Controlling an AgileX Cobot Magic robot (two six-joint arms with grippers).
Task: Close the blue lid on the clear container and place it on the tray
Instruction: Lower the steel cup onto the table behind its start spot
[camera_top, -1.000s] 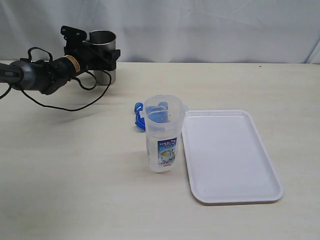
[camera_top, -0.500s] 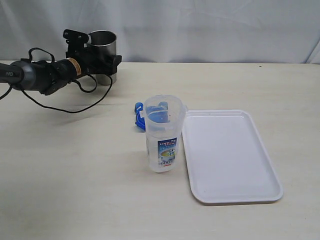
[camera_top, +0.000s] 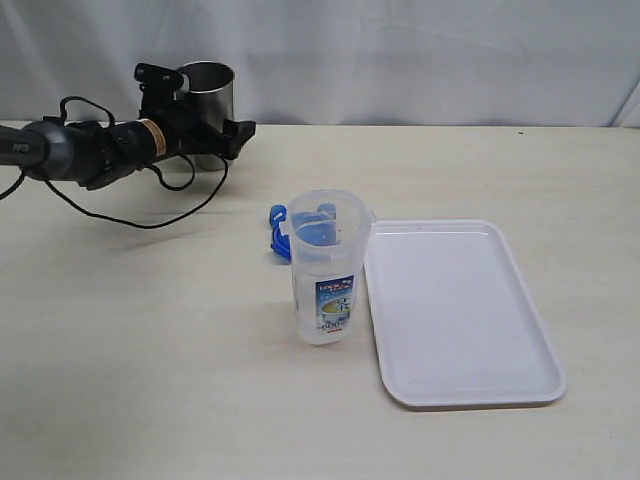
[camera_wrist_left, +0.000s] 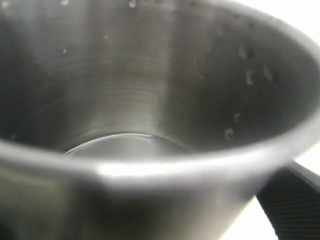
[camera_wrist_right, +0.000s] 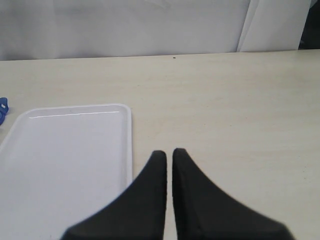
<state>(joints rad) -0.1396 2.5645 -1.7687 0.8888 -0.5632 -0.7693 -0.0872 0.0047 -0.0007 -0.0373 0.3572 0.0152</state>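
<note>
While the blue lid (camera_top: 280, 240) lay on the table (camera_top: 150, 330) just behind the clear container (camera_top: 325, 290), nothing of your task was done; the canister stood open just beside the tray (camera_top: 460, 310); closing and placing remained. Your left gripper (camera_top: 225, 130) sat around the steel cup (camera_top: 208, 85); it was open and did not clamp it; your right gripper (camera_wrist_right: 169, 152) hung empty, jaws pressed together. Pale tabletop; white curtain (camera_top: 400, 50) behind.

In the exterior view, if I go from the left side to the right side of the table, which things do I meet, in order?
steel cup → clear container → tray. The blue lid overlaps the clear container, so I leave it out.
</note>
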